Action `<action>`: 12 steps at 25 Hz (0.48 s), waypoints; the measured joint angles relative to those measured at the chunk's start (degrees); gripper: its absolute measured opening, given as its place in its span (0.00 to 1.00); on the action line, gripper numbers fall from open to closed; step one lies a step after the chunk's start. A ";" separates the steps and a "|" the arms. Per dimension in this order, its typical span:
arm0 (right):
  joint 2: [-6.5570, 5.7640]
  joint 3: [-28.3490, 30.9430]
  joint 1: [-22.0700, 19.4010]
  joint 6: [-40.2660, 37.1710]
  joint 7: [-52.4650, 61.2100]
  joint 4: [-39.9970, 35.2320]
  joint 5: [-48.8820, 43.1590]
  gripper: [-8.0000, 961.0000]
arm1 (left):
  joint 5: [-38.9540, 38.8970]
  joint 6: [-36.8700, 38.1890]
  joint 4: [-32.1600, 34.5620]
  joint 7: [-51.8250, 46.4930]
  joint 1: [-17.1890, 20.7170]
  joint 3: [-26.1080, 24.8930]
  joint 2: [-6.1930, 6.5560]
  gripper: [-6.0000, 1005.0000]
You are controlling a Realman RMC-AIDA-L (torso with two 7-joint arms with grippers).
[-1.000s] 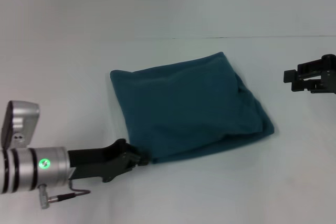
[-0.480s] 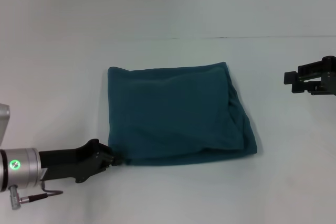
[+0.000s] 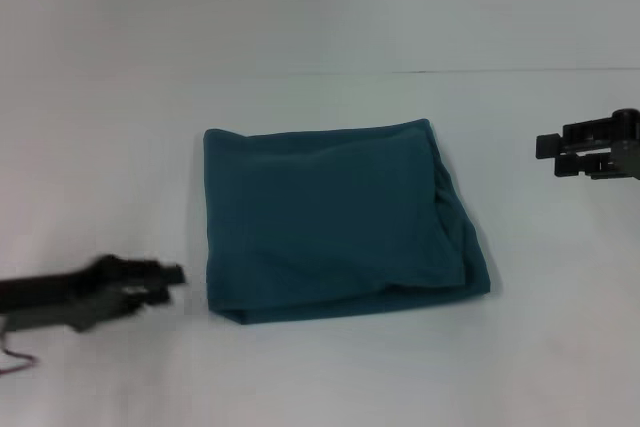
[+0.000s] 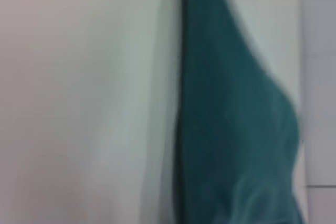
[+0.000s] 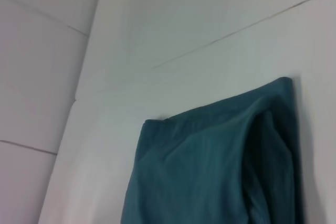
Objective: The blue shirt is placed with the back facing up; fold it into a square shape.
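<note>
Since a second ago, left gripper (image 3: pixel 172 274) has let go of the shirt's near-left corner and pulled back toward the robot's left; now low over the white tabletop (image 3: pixel 320 377), just apart from the cloth, blurred by motion. Jaw state: cannot tell.

Shirt has swung from a skewed diamond to a squarer lie.

Dark teal-blue soft knit shirt (image 3: pixel 335 217): folded into a rough square, flat at table centre, plain side up. Lies between the two grippers, touching neither. Right edge shows layered folds bulging out; near edge slightly curled. Left wrist view catches the cloth (image 4: pixel 231 145) edge-on along the table; right wrist view shows its far corner and stacked folds (image 5: pixel 210 166).

Right gripper (image 3: pixel 580 152): black, hanging well apart beyond the shirt's right side, off the cloth. Jaws: cannot tell.
</note>
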 joint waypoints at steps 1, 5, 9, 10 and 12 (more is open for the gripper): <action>0.00 0.10 -0.06 -0.21 -1.33 0.02 0.00 0.49 | -0.27 2.48 1.81 3.10 0.54 -2.17 0.26 0.20; 0.45 -0.57 -0.62 -1.12 -11.29 -0.22 -0.41 0.58 | -2.45 13.52 5.22 23.04 0.87 -8.55 0.57 0.38; 1.70 -2.02 -2.21 -1.06 -22.24 -2.08 -2.06 0.76 | -2.64 17.16 5.91 32.52 -0.81 -7.14 1.13 0.53; 4.16 -2.49 -4.37 -2.01 -32.63 -4.36 -2.52 0.80 | -2.26 17.71 5.93 34.18 -1.49 -5.54 1.43 0.57; 5.72 -2.51 -5.34 -3.35 -37.72 -5.66 -1.67 0.85 | -1.78 18.09 5.94 37.44 -2.36 -2.79 1.62 0.64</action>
